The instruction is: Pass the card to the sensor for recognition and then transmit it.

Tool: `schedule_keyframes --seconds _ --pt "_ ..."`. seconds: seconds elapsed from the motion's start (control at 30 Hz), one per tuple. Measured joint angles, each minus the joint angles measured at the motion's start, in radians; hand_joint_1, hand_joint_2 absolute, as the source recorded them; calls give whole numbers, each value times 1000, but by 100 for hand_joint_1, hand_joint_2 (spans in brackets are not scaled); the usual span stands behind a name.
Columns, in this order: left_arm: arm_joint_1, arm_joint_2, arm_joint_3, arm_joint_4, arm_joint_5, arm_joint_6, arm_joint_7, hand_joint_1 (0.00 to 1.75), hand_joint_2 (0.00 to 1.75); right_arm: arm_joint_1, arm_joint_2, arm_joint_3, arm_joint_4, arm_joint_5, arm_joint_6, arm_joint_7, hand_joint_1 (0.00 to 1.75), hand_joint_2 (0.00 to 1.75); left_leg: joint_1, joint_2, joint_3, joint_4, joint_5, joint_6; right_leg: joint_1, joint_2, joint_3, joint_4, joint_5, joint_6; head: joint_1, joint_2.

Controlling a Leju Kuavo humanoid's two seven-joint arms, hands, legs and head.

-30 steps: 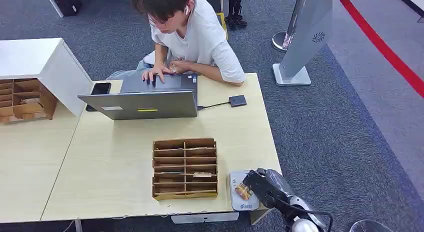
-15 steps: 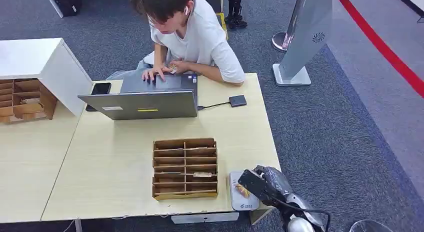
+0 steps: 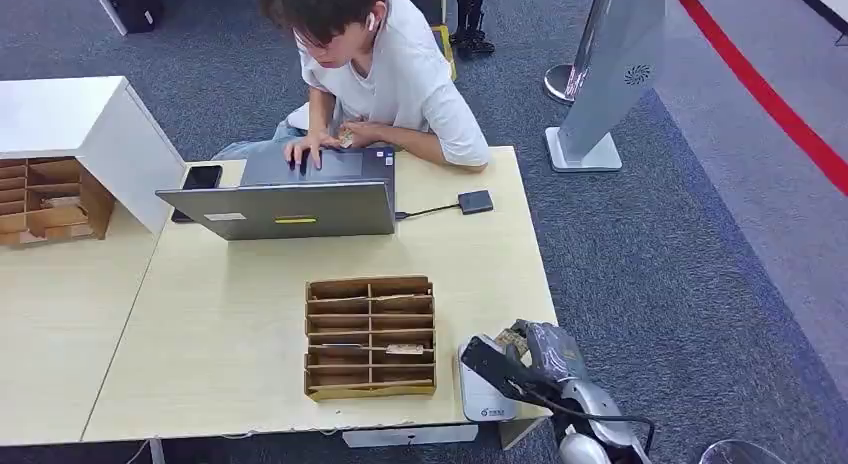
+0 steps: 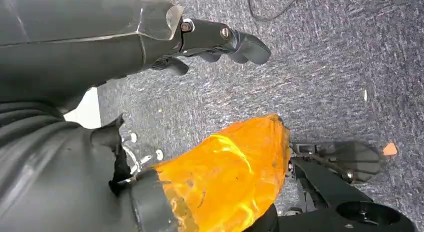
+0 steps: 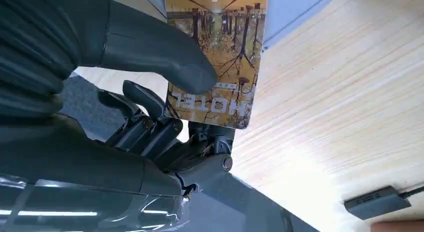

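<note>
Card (image 5: 215,57): printed with bare trees and the word "HOTEL", pinched between thumb and fingers of the right hand (image 3: 535,359), held over the grey sensor (image 3: 482,392) at the pale wood table's (image 3: 230,324) near right corner; upper end cut off. Left hand (image 4: 215,39): hangs over grey carpet, fingers loosely apart, holding nothing. Also on table: slotted wooden organiser (image 3: 370,336), laptop (image 3: 285,206) with a person (image 3: 385,69) typing.

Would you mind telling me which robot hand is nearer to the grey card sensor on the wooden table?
The right robot hand: it holds the hotel card right over the grey card sensor. The left robot hand hangs above the carpet, away from it.
</note>
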Motion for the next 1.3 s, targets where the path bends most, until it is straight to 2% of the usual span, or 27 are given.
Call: schedule_keyframes --seconds 0.33,0.73,1.1,1.3 --pt "1 -4 -6 0 14 -11 1 0 0 4 19 -12 -32 103 -10 11 175 175 0 0 0 0 0 0 0 0 0 0 0 0 0 0" --pt "4 -6 -6 -3 28 -31 1 0 0 35 40 -48 -139 251 -75 10 175 175 0 0 0 0 0 0 0 0 0 0 0 0 0 0" --pt "9 -12 -6 -15 35 -40 1 0 0 53 60 -72 -237 339 -143 -24 175 175 0 0 0 0 0 0 0 0 0 0 0 0 0 0" --pt "19 -16 -6 -40 40 -71 1 0 0 54 75 -74 -298 374 -194 -63 175 175 0 0 0 0 0 0 0 0 0 0 0 0 0 0"
